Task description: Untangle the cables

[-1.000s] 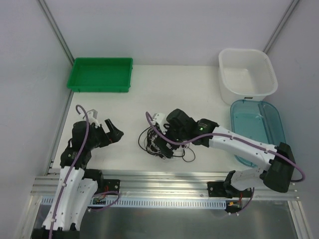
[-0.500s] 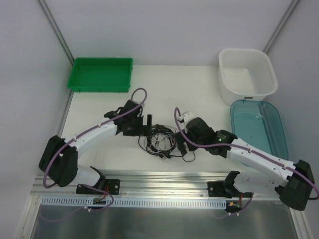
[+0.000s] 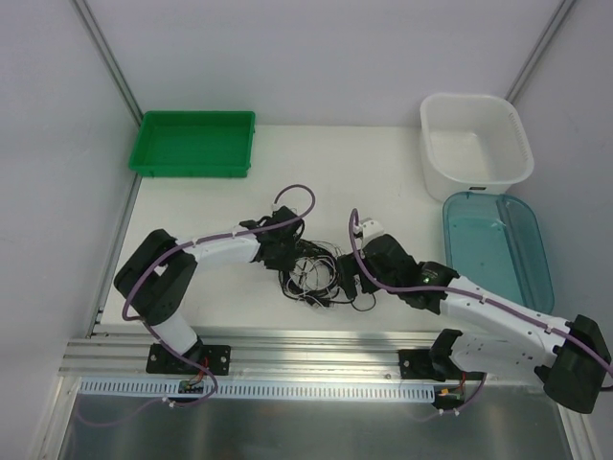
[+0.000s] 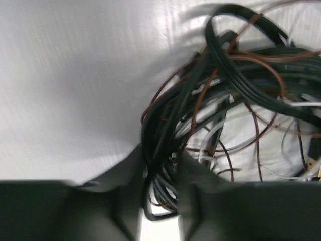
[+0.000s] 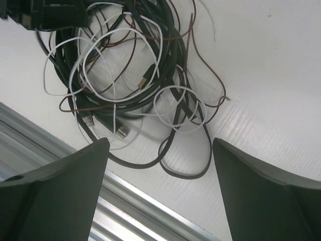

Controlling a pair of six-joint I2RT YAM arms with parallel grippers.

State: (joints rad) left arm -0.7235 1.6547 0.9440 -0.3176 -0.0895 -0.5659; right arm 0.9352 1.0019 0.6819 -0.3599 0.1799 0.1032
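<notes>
The cables (image 3: 316, 272) lie in one tangled heap near the table's front middle: black, brown and thin white cords (image 5: 115, 75) with small plugs. My left gripper (image 3: 288, 260) is at the heap's left side. In the left wrist view it (image 4: 159, 163) is shut on a bundle of black strands (image 4: 165, 125), which run up between its dark fingers (image 4: 125, 175). My right gripper (image 3: 349, 277) hovers over the heap's right edge. Seen from its wrist, it (image 5: 160, 143) is open wide, with a black loop (image 5: 185, 165) on the table between its fingers and nothing held.
A green tray (image 3: 192, 144) sits at the back left and a white tub (image 3: 476, 144) at the back right. A blue translucent tray (image 3: 498, 249) lies on the right. The aluminium rail (image 3: 316, 350) runs along the table's front edge, close below the heap (image 5: 75, 165).
My left arm swung from the far left to the heap and shut on the black strands. My right arm drew back from over the heap to its right edge, still open.
</notes>
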